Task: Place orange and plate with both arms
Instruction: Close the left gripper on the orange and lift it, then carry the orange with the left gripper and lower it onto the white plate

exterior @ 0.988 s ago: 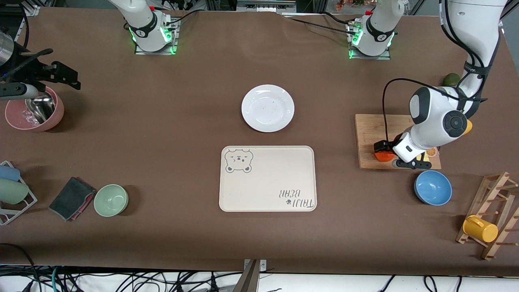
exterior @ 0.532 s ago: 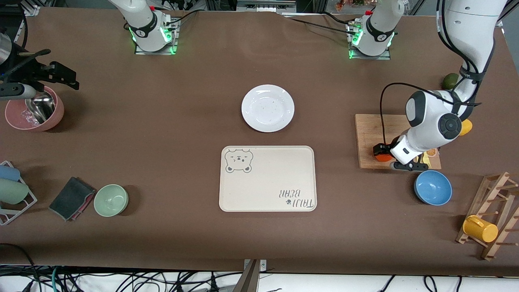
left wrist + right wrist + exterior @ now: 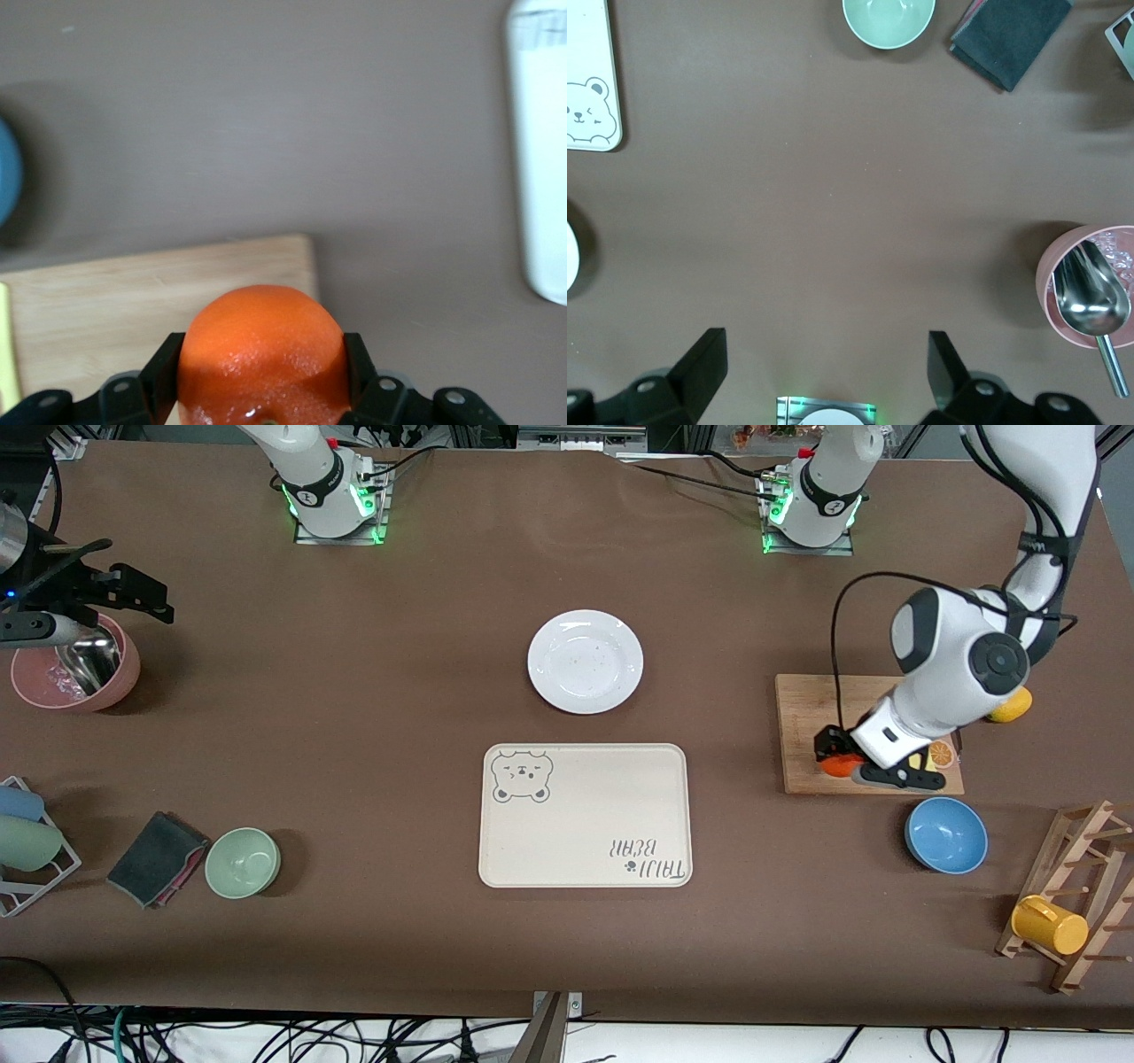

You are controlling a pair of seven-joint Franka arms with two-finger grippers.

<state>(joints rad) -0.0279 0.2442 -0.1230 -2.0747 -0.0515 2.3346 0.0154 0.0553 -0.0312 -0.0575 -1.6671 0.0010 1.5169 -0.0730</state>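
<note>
- Since a second ago, the left gripper [image 3: 259,390] has been pinched onto the orange [image 3: 260,351], over the cutting board [image 3: 808,726]; it is lifted clear of the board.
- The plate [image 3: 585,661] lies untouched, farther from the front camera than the tray [image 3: 585,815].
- The right gripper [image 3: 826,372] waits, spread wide, above the table beside the pink bowl [image 3: 124,677].

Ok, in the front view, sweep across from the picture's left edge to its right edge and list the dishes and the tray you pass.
Pink bowl → green bowl → beige tray → blue bowl. The white plate overlaps the tray's span, so it's left out.
</note>
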